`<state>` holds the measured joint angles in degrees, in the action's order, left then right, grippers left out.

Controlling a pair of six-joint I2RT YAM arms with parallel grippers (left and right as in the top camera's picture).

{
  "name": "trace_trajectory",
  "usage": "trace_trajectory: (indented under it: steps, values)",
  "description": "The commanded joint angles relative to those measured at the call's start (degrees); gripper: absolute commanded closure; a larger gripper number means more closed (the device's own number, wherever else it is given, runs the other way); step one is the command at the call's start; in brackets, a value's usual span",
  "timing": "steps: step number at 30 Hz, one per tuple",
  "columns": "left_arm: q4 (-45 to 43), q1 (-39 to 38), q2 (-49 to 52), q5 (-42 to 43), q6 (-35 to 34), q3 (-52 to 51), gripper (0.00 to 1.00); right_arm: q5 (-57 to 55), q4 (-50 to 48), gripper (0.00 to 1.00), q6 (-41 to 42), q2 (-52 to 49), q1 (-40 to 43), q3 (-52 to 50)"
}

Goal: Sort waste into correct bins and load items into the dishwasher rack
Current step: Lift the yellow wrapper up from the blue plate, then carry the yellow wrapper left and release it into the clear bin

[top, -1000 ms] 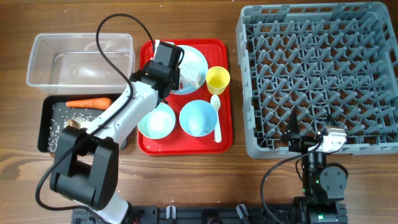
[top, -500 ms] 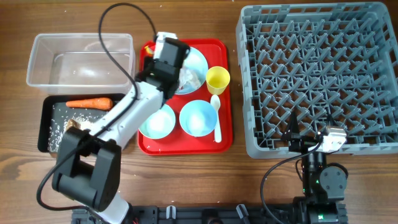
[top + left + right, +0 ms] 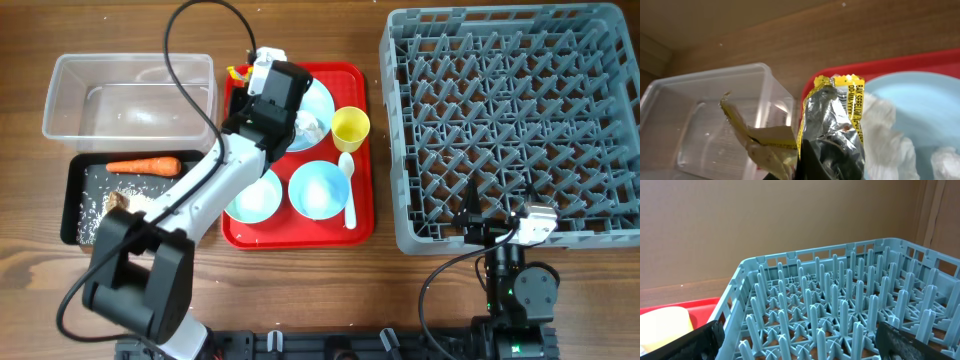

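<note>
My left gripper (image 3: 264,74) is shut on a yellow and silver wrapper (image 3: 832,125) and holds it above the far left corner of the red tray (image 3: 360,215), beside the clear tub (image 3: 130,95). The wrapper's yellow tip (image 3: 237,72) sticks out to the left. The light blue plate (image 3: 320,92) holds crumpled white tissue (image 3: 310,125). The yellow cup (image 3: 350,127), two blue bowls (image 3: 253,195) (image 3: 320,190) and the white spoon (image 3: 348,190) sit on the red tray. The black tray (image 3: 75,200) holds the carrot (image 3: 143,166), rice (image 3: 95,195) and a brown lump (image 3: 118,201). My right gripper (image 3: 497,228) is open at the near edge of the grey rack (image 3: 510,120).
In the left wrist view the clear tub (image 3: 695,125) lies left of the wrapper, and the plate (image 3: 920,105) with tissue (image 3: 885,140) lies right. The right wrist view shows the rack's pegs (image 3: 840,305) and the yellow cup (image 3: 665,322).
My left gripper has moved toward the far left corner of the red tray, carrying the wrapper off the plate. The right arm has not moved.
</note>
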<state>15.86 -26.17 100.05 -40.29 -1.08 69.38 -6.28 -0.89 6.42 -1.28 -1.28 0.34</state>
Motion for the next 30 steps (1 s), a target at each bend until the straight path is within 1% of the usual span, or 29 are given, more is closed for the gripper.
trace_trajectory:
  steps: [1,4,7,10,14,17,19,21,23,26,30]
  values:
    - [-0.2,0.3,-6.6,-2.9,-1.4,1.2,0.96,-0.6,-0.2,0.00,0.4,-0.1,0.2,0.0]
    - [0.1,1.6,-10.1,-2.9,-4.3,1.2,0.96,-0.6,-0.2,0.00,0.5,-0.1,0.2,0.0]
    - [1.0,4.9,-13.3,-1.9,-7.2,1.1,0.96,-0.6,-0.2,0.00,0.5,-0.1,0.2,0.0]
    - [2.4,8.7,-14.0,1.9,-7.8,1.1,0.96,-0.6,-0.2,0.00,0.4,-0.1,0.2,0.0]
    - [6.1,16.1,-13.6,7.5,-14.0,1.1,0.96,-0.6,-0.2,0.00,0.4,-0.1,0.2,0.0]
    - [6.5,22.5,-12.2,14.7,-16.2,1.1,0.96,-0.6,-0.2,0.00,0.4,-0.1,0.2,0.0]
    - [6.5,26.1,-11.1,18.0,-20.3,1.1,0.96,-0.6,-0.2,0.00,0.5,-0.1,0.2,0.0]
    - [6.1,30.4,-9.2,21.6,-25.9,1.1,0.96,-0.6,-0.2,0.00,0.4,-0.1,0.2,0.0]
    - [5.4,33.4,-7.4,24.0,-29.1,1.1,0.96,-0.6,-0.2,0.00,0.5,-0.1,0.2,0.0]
    - [2.4,37.0,-3.4,28.3,-30.1,1.1,0.96,-0.6,-0.2,0.00,0.5,-0.1,0.2,0.0]
    - [-1.7,38.6,1.6,28.9,-30.1,1.1,0.94,-0.6,-0.2,0.00,0.4,-0.1,0.2,0.0]
